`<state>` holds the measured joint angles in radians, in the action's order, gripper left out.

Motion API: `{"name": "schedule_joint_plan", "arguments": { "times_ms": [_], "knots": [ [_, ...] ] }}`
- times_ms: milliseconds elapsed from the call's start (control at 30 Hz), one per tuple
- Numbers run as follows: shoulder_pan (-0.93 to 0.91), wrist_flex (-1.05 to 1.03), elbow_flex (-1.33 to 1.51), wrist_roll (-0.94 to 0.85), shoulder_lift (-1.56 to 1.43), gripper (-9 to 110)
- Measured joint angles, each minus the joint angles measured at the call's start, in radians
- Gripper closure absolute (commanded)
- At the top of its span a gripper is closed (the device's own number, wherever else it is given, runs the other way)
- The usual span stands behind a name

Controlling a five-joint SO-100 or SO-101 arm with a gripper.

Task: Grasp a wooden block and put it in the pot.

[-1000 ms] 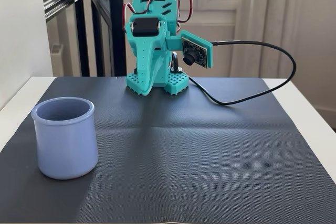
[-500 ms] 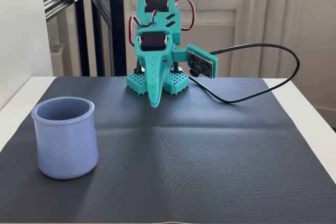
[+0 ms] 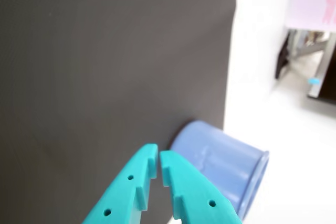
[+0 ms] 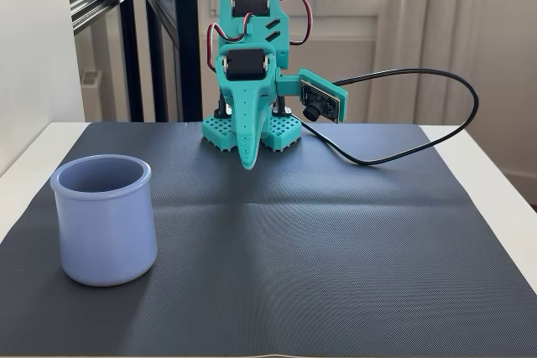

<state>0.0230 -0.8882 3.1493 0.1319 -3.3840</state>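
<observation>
The pot (image 4: 105, 222) is a pale blue cup standing upright on the dark mat at the front left in the fixed view. In the wrist view it (image 3: 223, 163) shows at the lower right, tilted by the camera angle. My teal gripper (image 4: 247, 162) hangs folded at the arm's base at the back of the mat, tips pointing down, far from the pot. In the wrist view the gripper (image 3: 158, 157) has its jaws together with only a thin slit between them and nothing held. The wooden block is out of view in both views.
A dark woven mat (image 4: 336, 249) covers the white table (image 4: 491, 173). A black cable (image 4: 436, 123) loops from the wrist camera (image 4: 321, 100) down onto the mat at the back right. Windows and a wall stand behind.
</observation>
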Motion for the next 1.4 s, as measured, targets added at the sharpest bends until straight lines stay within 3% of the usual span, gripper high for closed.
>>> {"name": "schedule_joint_plan", "arguments": {
  "times_ms": [333, 1400],
  "knots": [
    [-0.002, -0.002, 0.0, -0.121, -0.003, 101],
    [0.0, -0.002, 0.0, -0.112, -0.003, 101]
  ]
}}
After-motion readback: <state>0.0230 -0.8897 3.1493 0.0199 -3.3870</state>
